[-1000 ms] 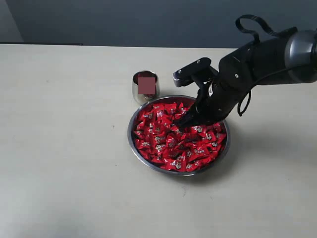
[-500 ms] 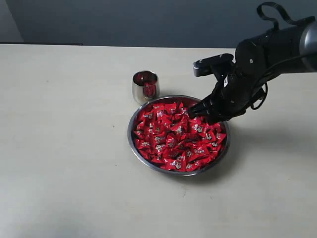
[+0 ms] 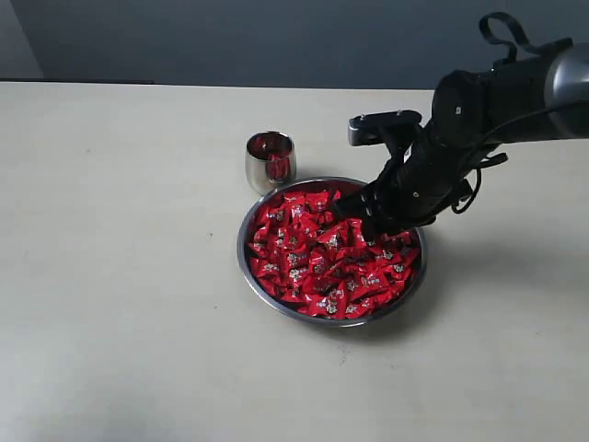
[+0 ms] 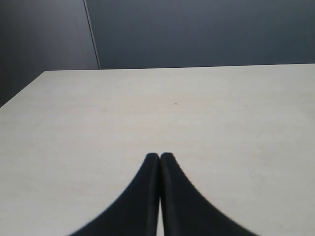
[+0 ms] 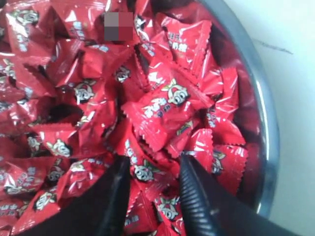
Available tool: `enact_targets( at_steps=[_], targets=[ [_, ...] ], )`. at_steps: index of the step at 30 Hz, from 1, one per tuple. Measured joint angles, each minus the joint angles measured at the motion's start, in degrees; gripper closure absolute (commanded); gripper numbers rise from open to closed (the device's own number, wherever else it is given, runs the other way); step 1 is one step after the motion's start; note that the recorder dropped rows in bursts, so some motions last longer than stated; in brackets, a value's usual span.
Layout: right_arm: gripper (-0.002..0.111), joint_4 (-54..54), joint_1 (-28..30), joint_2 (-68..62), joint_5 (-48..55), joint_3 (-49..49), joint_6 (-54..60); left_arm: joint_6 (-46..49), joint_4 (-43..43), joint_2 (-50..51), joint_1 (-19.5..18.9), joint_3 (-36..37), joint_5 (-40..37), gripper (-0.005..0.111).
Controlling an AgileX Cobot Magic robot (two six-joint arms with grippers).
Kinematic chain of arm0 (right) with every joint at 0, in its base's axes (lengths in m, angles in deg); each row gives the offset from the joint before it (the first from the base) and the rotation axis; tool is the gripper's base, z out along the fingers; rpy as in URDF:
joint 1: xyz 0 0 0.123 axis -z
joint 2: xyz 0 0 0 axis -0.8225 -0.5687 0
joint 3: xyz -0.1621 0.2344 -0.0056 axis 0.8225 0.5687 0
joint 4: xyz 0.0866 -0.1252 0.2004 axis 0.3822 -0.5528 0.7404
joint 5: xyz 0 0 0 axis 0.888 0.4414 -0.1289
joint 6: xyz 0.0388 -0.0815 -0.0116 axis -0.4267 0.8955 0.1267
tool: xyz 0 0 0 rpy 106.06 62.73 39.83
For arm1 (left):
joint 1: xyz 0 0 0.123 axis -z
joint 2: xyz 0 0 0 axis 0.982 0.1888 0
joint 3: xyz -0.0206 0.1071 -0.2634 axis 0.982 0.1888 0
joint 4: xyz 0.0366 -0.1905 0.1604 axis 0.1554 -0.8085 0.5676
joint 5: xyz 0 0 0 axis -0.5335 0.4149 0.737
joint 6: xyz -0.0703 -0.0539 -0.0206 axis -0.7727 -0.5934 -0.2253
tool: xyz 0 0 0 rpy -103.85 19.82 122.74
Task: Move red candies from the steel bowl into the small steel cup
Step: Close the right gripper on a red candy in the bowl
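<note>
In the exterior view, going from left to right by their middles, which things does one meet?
small steel cup → steel bowl heaped with red candies → right arm

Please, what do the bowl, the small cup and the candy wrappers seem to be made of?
Bowl: looks like polished steel; its thin rim shines grey.
Cup: likely the same metal, mirror finish reflecting red.
Candy wrappers: probably glossy plastic film; crinkled, with bright highlights and serrated edges.
</note>
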Motion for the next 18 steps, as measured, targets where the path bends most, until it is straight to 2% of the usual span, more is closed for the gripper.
enact_targets(
  at_steps=[18],
  targets=[
    [0.074, -0.46, 0.00, -0.82, -1.25, 0.00, 0.22, 0.00, 0.00, 0.00, 0.00, 0.00, 0.00, 0.106]
  ],
)
